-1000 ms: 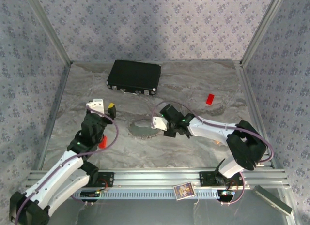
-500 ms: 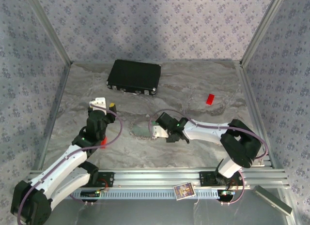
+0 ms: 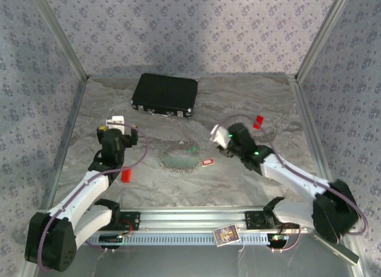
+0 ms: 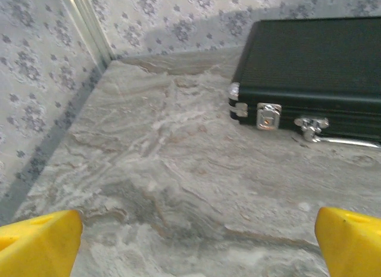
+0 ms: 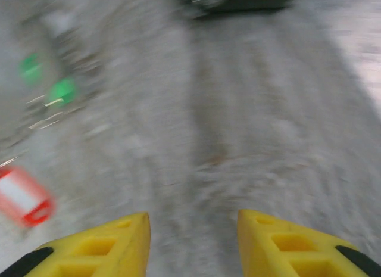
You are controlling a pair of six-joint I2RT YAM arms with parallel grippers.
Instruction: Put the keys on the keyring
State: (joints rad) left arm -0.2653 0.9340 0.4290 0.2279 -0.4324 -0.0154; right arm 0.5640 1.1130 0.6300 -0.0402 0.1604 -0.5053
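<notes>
The keyring (image 3: 178,162) lies as a grey loop at the table's middle, with a green-tagged key (image 3: 191,149) at its far right edge. A red-and-white key (image 3: 207,162) lies on the table just right of the loop; whether it hangs on the ring I cannot tell. My right gripper (image 3: 219,136) hovers right of and behind them, open and empty. In the blurred right wrist view its yellow fingers (image 5: 101,247) frame bare table, with green tags (image 5: 62,89) and the red-and-white key (image 5: 21,196) off to the left. My left gripper (image 3: 118,127) is wide open and empty over bare table (image 4: 193,247).
A shut black case (image 3: 165,94) lies at the back, also ahead of the left gripper (image 4: 315,74). One red block (image 3: 125,175) sits beside the left arm, another (image 3: 258,122) at the back right. Metal-framed walls (image 3: 71,128) close in the table.
My right gripper has opened and drawn back to the right, leaving the red-and-white key by the keyring. My left gripper has opened wider and swung left and back.
</notes>
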